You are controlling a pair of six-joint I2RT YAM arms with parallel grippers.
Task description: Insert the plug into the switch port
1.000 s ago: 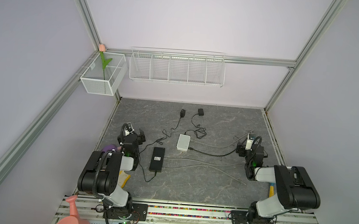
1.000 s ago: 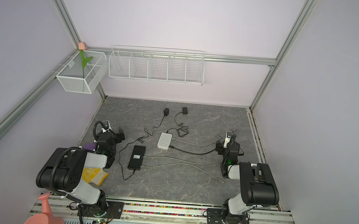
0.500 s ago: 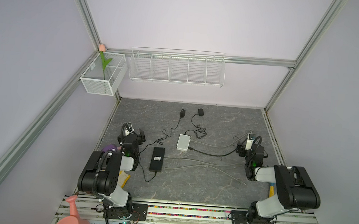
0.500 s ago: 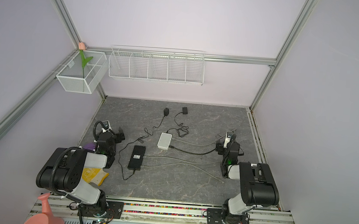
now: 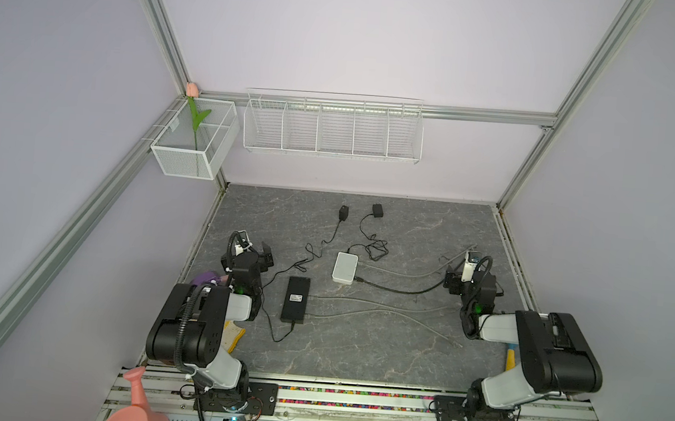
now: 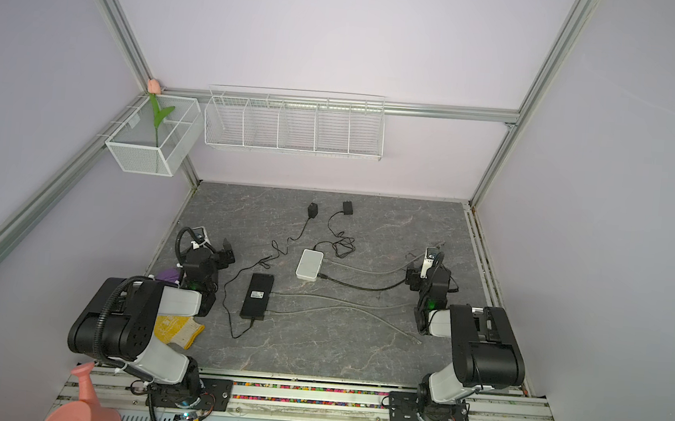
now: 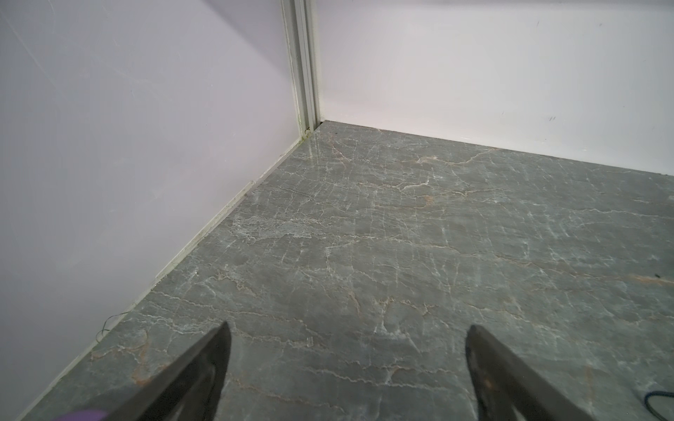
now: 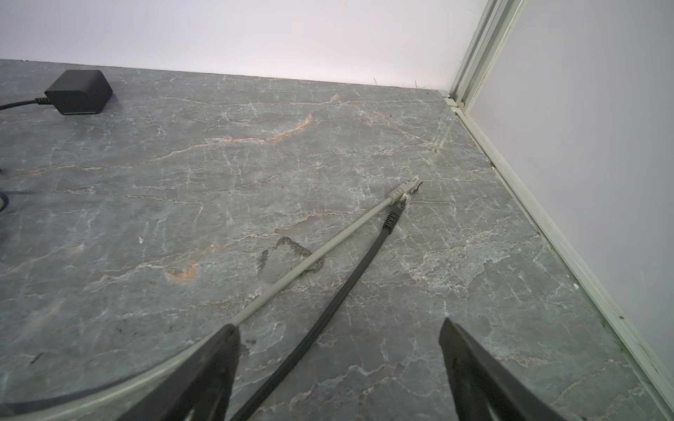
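The grey plug (image 8: pixel 405 190) and the black plug (image 8: pixel 393 218) are found loose on the counter (image 5: pixel 356 355), side by side at the ends of their cables, just ahead of the right tool (image 8: pixel 339 328). That tool is spread wide and nothing is grasped; the black cable is seen running between its jaws. The white switch (image 5: pixel 345 267) is set mid-counter, well apart from both plugs, and the black switch (image 5: pixel 295 298) lies near it toward the left arm. The left tool (image 7: pixel 348 328) is likewise released and empty over bare counter by the wall. Against the last second, nothing is seen to have shifted: plugs, switches and arms are placed as before. The task is therefore judged not yet begun, with the pick-up still owed, most readily by the right tool.
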